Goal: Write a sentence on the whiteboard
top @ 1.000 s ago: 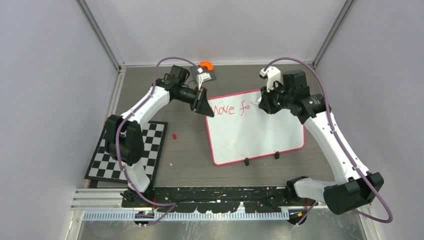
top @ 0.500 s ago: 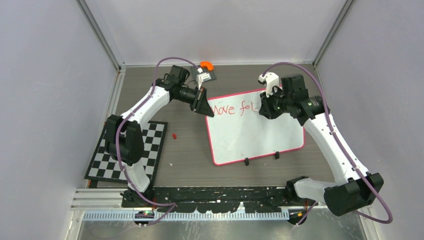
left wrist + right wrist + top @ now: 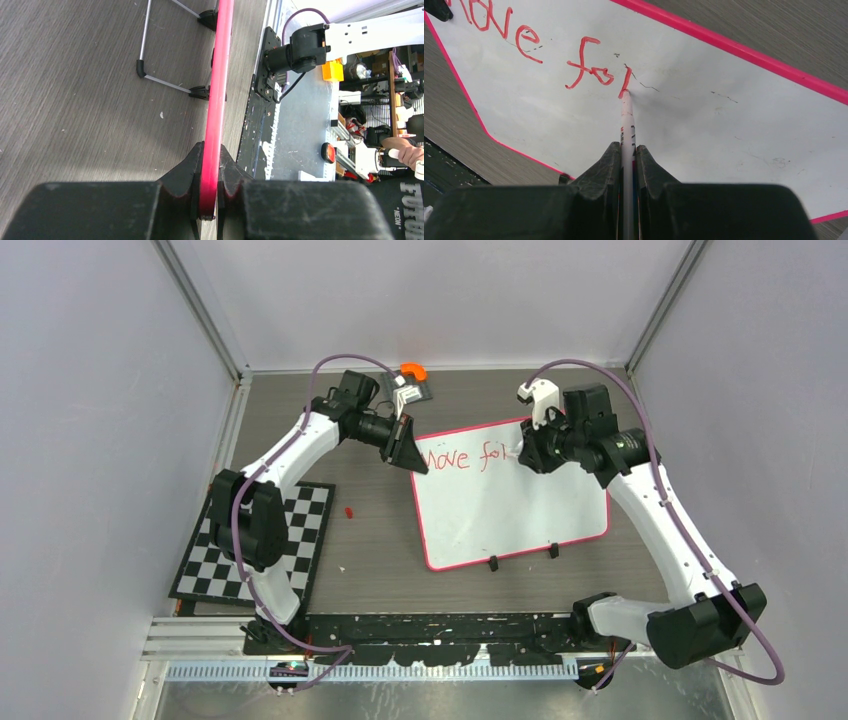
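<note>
Right fingers [image 3: 627, 149] pinch a slim white marker [image 3: 626, 116]; left fingers [image 3: 210, 151] clamp the pink-rimmed whiteboard [image 3: 510, 512].

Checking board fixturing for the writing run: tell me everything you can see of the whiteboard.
The whiteboard is a white rectangle with a thin pink-red rim, rounded corners and two black clips on its near edge. It is propped up above the wood-grain table, skewed a little. Red writing along its far edge reads "Move fo" plus one stroke; faint dark scuffs mark the surface. The left hand is clamped on its far-left rim; the marker in the right hand touches its surface.
</note>
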